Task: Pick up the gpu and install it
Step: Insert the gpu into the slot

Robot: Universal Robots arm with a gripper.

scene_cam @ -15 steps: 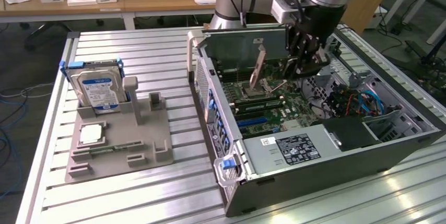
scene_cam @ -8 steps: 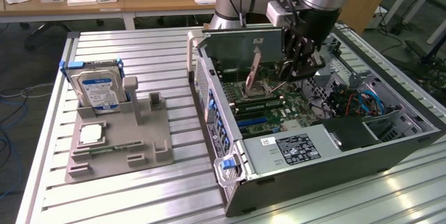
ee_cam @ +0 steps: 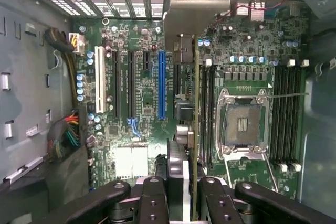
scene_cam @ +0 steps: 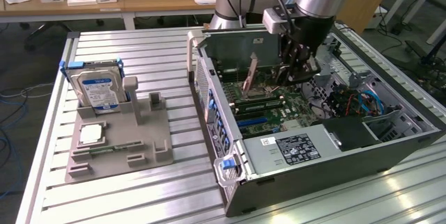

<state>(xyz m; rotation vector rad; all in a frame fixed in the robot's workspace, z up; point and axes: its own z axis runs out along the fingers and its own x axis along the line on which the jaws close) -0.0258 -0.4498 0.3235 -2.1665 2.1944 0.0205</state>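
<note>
Slatted metal table (scene_cam: 139,192); open computer case (scene_cam: 390,151); tool (scene_cam: 291,75) clamps gpu (ee_cam: 190,103) above motherboard (ee_cam: 147,108).

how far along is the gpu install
Done: the gpu is off the grey holder, where the hard drive remains. In hand: the end effector grips the card edge-on over the motherboard inside the open case. Left: it isn't seated in a slot; the blue slot beside it is empty.
</note>
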